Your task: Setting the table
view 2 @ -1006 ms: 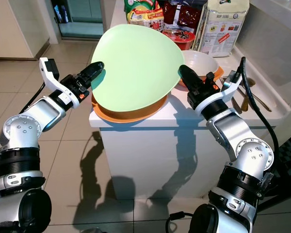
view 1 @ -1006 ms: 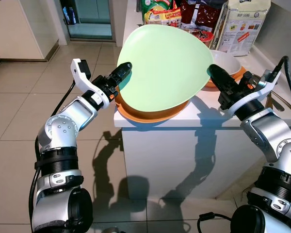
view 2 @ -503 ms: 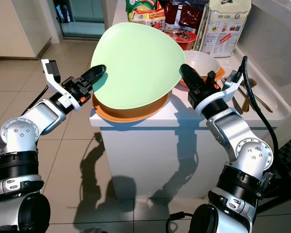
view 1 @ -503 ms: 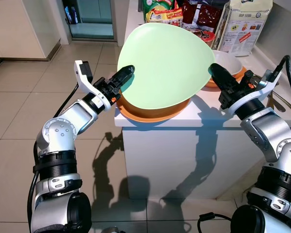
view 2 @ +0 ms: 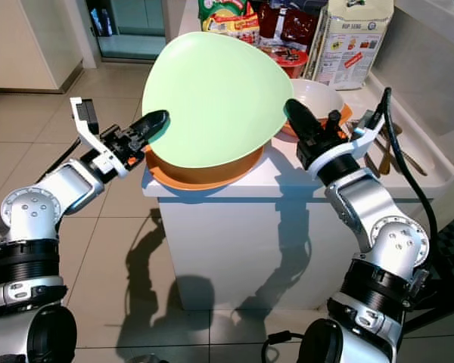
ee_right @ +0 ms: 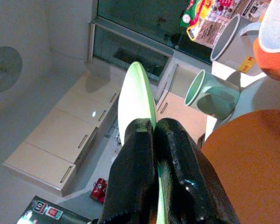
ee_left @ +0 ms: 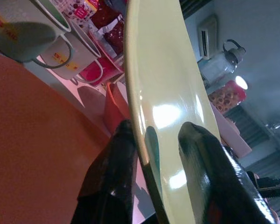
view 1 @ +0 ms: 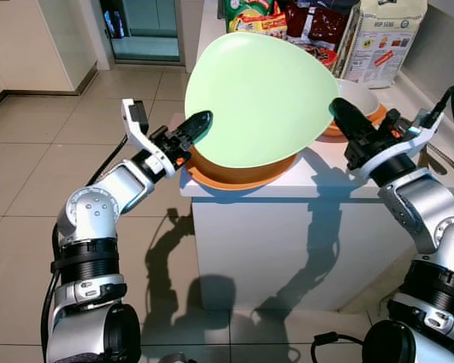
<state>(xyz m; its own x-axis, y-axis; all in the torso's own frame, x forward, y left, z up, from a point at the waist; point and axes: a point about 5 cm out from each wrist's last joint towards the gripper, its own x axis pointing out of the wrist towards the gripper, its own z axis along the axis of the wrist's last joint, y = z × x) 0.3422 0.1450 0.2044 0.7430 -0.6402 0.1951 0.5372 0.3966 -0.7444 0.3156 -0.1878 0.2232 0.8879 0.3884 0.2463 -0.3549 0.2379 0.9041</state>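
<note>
Left eye view: right pincer grips green plate (view 1: 261,98) above orange plate (view 1: 242,172)

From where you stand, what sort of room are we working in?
Most likely a home kitchen. A white counter carries an orange plate, mugs and food packets, with cabinets and a tiled floor around it. Only the right gripper holds a green plate.

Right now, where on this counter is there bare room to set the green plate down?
Bare white counter runs along the near edge, between the orange plate and the right gripper. Farther back it is crowded: white bowl, snack packets and carton. Only the right gripper clamps the green plate, tilted over the orange one.
</note>
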